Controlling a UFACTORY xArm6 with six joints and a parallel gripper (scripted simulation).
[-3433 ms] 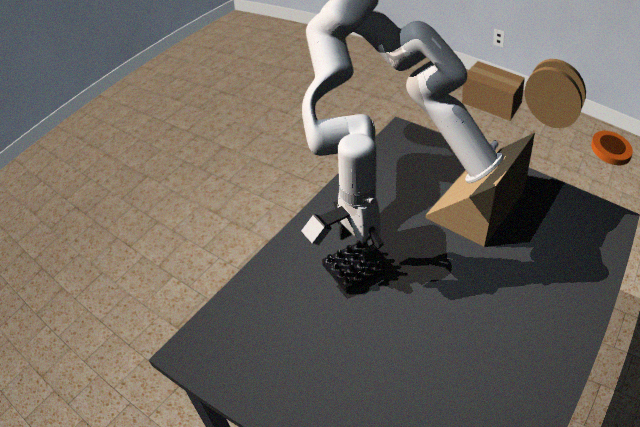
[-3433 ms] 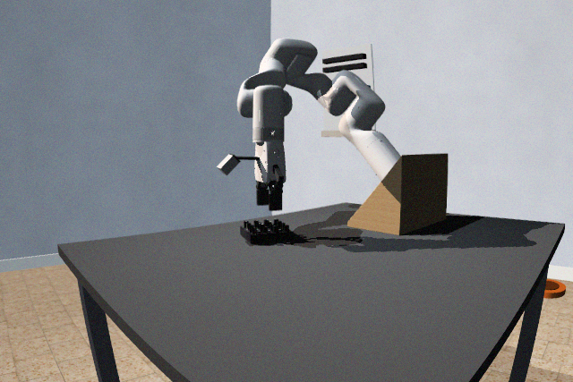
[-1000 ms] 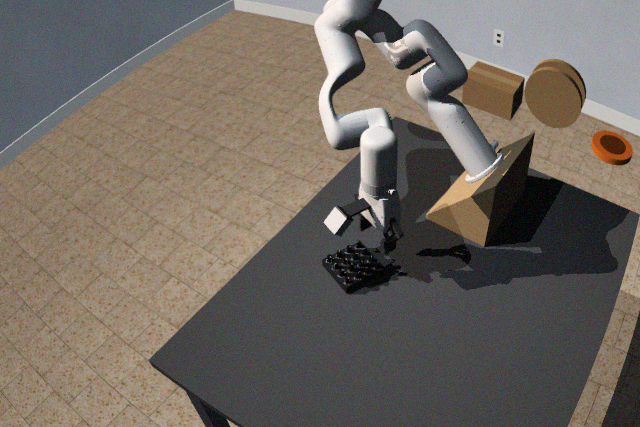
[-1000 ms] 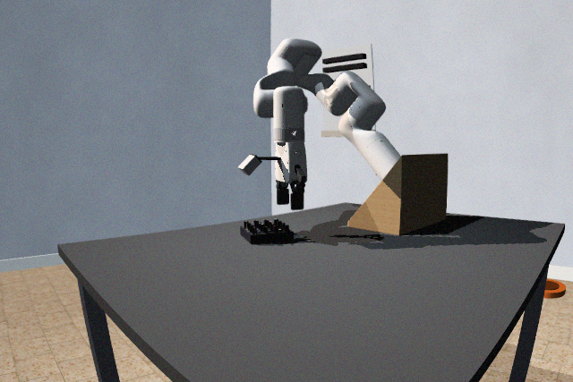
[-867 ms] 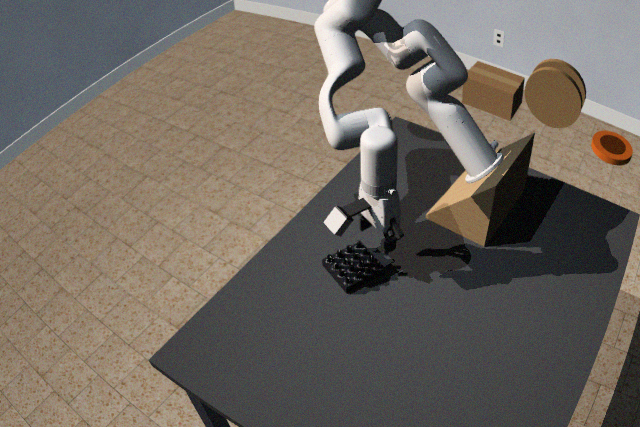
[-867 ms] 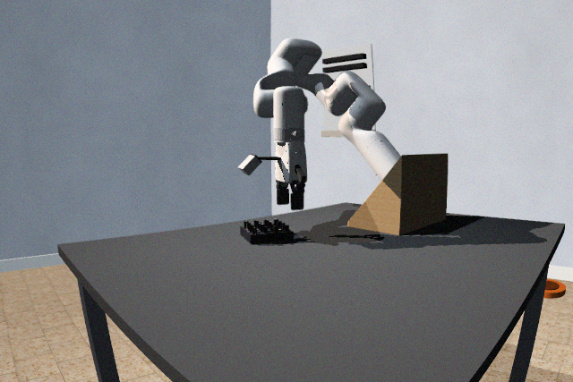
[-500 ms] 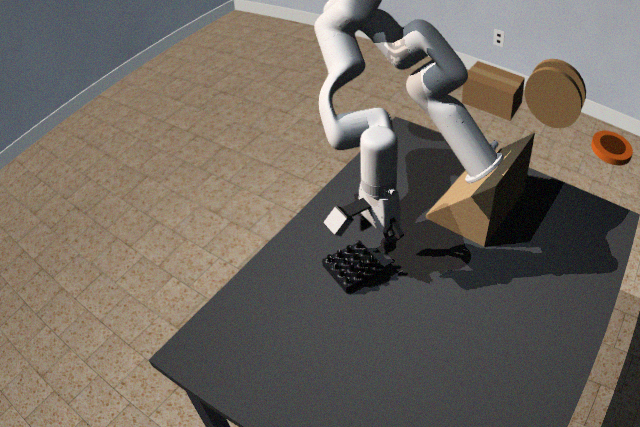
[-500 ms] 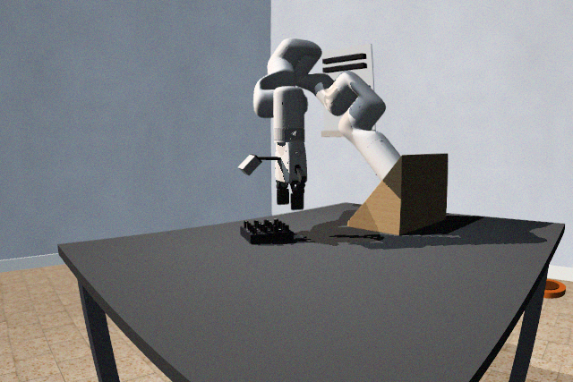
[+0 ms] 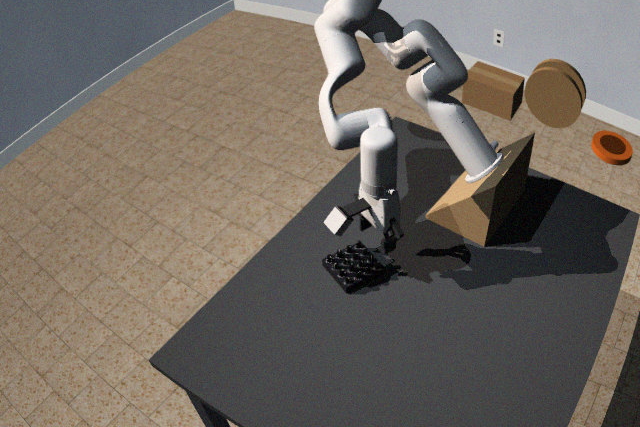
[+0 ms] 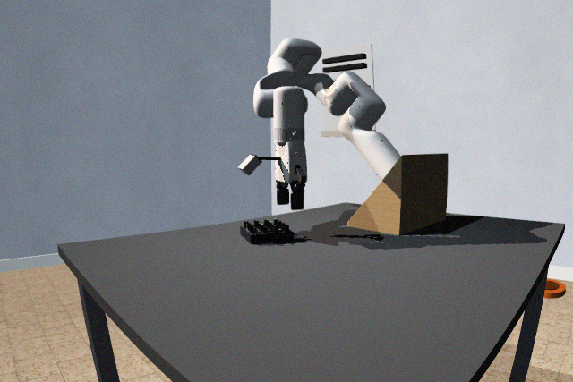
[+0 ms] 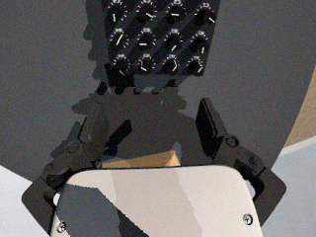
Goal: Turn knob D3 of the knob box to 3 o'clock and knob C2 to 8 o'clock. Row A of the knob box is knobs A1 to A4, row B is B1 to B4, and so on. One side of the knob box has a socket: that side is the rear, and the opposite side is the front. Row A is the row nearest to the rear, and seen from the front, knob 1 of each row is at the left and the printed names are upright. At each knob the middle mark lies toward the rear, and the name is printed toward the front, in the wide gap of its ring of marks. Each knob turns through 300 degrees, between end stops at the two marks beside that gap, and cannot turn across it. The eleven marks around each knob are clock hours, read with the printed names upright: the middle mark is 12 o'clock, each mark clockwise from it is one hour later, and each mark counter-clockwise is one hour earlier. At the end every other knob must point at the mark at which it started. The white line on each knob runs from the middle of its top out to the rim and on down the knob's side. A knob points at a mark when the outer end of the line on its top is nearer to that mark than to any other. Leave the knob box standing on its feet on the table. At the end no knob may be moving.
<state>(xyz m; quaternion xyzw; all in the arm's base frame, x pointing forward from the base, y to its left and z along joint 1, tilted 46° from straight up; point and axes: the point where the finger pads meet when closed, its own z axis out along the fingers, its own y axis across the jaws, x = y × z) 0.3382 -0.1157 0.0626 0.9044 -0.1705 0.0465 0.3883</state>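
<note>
The black knob box (image 9: 356,267) (image 10: 267,231) (image 11: 158,20) stands flat on the dark table (image 9: 361,360) (image 10: 277,303) (image 11: 53,59) near its far left edge. It carries a four-by-four grid of black knobs with white lines. The printed names are too small to read. My gripper (image 9: 390,236) (image 10: 290,196) (image 11: 151,111) is open and empty. It points straight down and hangs a little higher than the box, just past the side nearest the arm's base. In the wrist view the box lies ahead of the fingertips, at the top of the frame.
The arm rises from a slanted wooden wedge (image 9: 480,205) (image 10: 406,192) on the table behind the knob box. A cardboard box (image 9: 491,89), a round wooden disc (image 9: 554,93) and an orange ring (image 9: 612,146) (image 10: 554,287) are beyond the table.
</note>
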